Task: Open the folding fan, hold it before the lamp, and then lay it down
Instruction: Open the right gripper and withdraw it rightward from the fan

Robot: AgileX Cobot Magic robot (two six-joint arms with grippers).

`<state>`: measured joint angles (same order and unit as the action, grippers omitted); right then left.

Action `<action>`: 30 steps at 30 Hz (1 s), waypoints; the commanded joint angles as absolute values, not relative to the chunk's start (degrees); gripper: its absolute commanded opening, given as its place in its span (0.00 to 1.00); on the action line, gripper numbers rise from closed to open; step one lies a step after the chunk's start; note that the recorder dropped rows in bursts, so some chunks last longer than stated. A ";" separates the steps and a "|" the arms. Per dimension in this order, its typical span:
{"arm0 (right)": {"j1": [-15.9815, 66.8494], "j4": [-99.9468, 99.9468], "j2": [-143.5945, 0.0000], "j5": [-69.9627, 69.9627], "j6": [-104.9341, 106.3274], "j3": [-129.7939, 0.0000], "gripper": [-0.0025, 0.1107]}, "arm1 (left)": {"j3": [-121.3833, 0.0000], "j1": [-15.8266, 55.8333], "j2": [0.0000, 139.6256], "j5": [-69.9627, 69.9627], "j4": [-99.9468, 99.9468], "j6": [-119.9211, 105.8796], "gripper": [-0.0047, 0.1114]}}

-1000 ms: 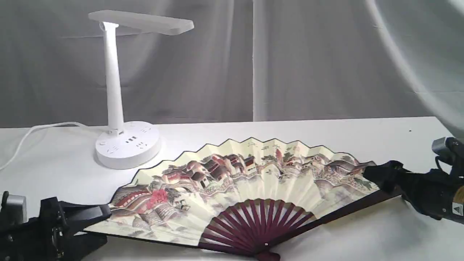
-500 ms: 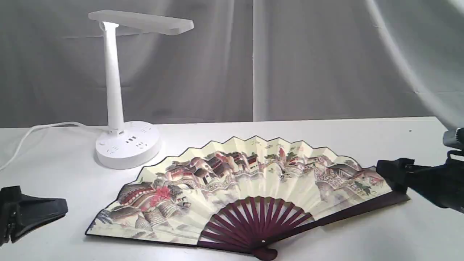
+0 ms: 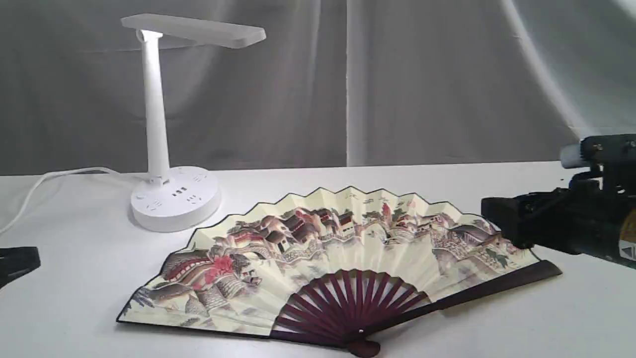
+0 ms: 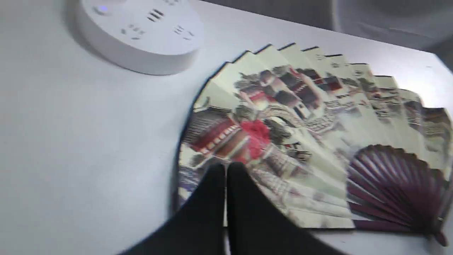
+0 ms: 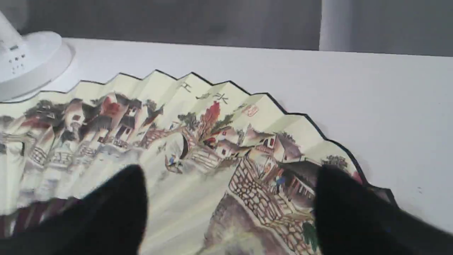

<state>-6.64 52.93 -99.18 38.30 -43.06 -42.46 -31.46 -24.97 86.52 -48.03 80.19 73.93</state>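
Spread folding fan (image 3: 348, 243) lies flat, pleated edge near lamp (image 3: 174, 204)

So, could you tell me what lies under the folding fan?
Only the white table shows around the folding fan, which lies spread flat on it. The surface directly beneath the paper is covered.

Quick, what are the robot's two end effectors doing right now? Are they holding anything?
Left end effector: closed, holding nothing.
Right end effector: open above the folding fan, holding nothing.
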 commanded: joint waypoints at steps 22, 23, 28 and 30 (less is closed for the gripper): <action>13.60 33.48 -68.91 -32.20 -42.95 -38.57 0.02 | -24.61 -25.01 66.05 -35.83 78.73 76.59 0.04; 15.26 32.28 -66.80 -31.97 -42.16 -37.38 0.02 | -24.61 -25.01 66.05 -35.83 78.73 76.59 0.04; 20.78 28.79 -55.10 -29.38 -42.16 -31.26 0.02 | -24.62 -25.01 66.05 -36.05 78.83 77.93 0.04; 21.21 26.36 -49.28 -26.49 -42.16 -28.12 0.02 | -24.62 -25.01 66.05 -36.05 78.83 77.93 0.04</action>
